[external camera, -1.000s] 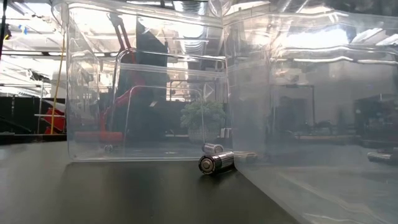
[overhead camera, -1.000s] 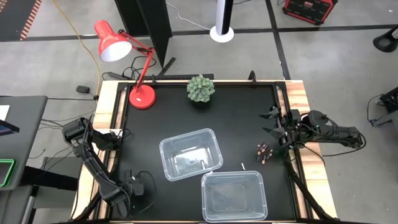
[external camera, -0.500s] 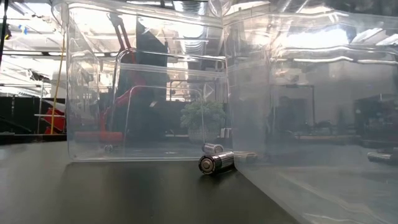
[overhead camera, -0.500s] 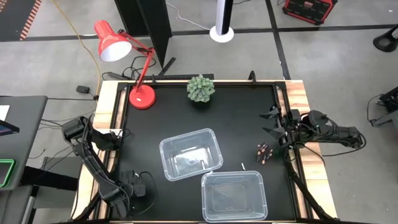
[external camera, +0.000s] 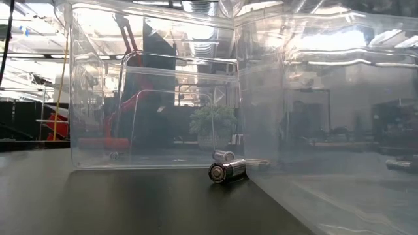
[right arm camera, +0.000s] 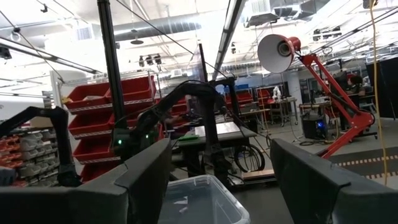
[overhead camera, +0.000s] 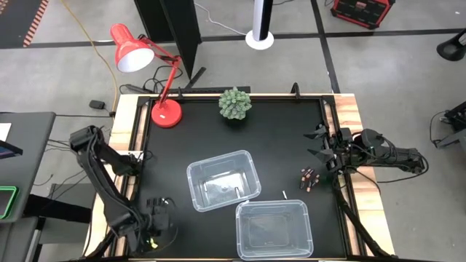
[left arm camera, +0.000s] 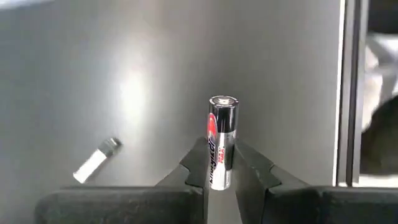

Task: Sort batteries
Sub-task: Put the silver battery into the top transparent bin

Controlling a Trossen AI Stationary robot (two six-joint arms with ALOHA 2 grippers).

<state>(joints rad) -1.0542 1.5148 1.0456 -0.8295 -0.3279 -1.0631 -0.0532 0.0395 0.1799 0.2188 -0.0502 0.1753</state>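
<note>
gripping a silver battery (left arm camera: pixel 221 146) upright between its clenched jaws, the left gripper (left arm camera: pixel 221 168) sits at the desk's (overhead camera: pixel 277 131) near-left corner, with another battery (left arm camera: pixel 96 160) lying on the desk nearby. the right gripper (overhead camera: pixel 318 143) waits released at the right edge, near a dark battery cluster (overhead camera: pixel 309 177).

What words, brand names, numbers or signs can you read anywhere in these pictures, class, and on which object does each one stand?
One brand name can be read in full.
Silver cylindrical battery held between the left gripper fingers: red and dark print along its side, with the brand name Energizer.
Small whitish battery lying on the grey surface: no visible print.
Dark battery beside the clear plastic bin: no legible marking.
Red storage bins in the room: no readable labels.
</note>
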